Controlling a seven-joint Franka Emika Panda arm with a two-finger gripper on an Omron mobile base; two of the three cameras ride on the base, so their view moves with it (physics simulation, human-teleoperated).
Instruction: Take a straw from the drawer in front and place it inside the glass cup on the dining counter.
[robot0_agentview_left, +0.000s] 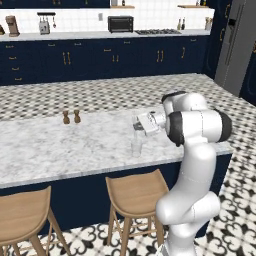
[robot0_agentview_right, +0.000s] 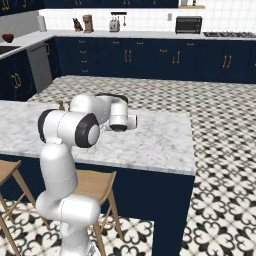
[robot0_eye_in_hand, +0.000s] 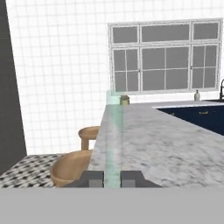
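**Straw clamped in gripper, above the marble desk**

The straw (robot0_eye_in_hand: 113, 140) is pinched between my two fingertips (robot0_eye_in_hand: 94, 178) and runs straight away from them along the hand view, pale and translucent, its far end reaching up near the desk's far edge. My gripper (robot0_eye_in_hand: 112, 178) is closed on it, jaws nearly together with only the straw between them.

In the left base view my gripper (robot0_agentview_left: 136, 125) sits over the desk (robot0_agentview_left: 60, 145), hand turned sideways toward the left. The glass cup (robot0_agentview_left: 136, 145) stands on the marble near the front edge, just below the hand; whether the straw touches it I cannot tell. Two small brown shakers (robot0_agentview_left: 71, 117) stand further left on the same top, well apart from the cup.

Wooden stools (robot0_agentview_left: 134, 195) line the front of the desk.
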